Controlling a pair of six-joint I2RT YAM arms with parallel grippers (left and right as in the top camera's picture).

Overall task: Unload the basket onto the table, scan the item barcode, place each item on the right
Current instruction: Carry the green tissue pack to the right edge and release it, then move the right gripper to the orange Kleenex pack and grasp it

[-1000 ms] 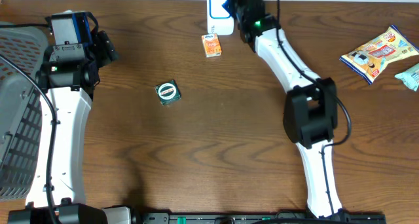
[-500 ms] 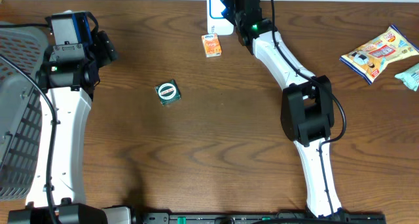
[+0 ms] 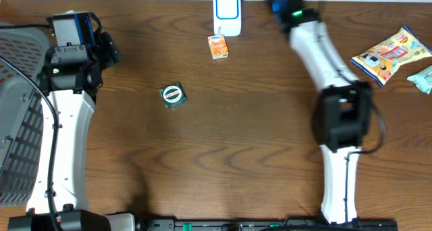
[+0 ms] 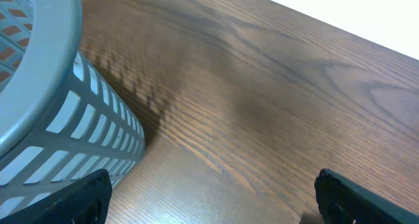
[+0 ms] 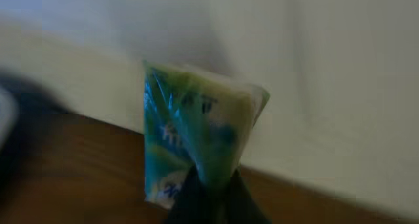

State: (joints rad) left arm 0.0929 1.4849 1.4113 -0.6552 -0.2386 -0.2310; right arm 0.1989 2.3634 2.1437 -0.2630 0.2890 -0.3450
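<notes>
**Item:** small green-and-blue crinkled plastic packet (image 5: pixel 196 135), centre of the right wrist frame, raised off the brown wooden table (image 3: pixel 243 136) against a pale wall.

**Hold:** right gripper (image 5: pixel 211 188) is clamped tight on the packet's lower edge. Left gripper (image 4: pixel 219 201) has its fingers spread wide with nothing between them, beside the grey slatted plastic basket (image 4: pixel 46 106).

**Scanner:** white upright barcode scanner with a blue-outlined face (image 3: pixel 227 11), top centre of the overhead frame. The right arm's end sits to its right, apart from it.

**Progress (a judgement):** pick-up done. No beam or barcode is visible, so I cannot tell whether the scan is done.

**Other stock, untouched:**
- small orange carton (image 3: pixel 217 46)
- dark square packet with a round white label (image 3: pixel 173 95)
- yellow snack bag (image 3: pixel 391 53)
- teal packet (image 3: pixel 423 75)
</notes>
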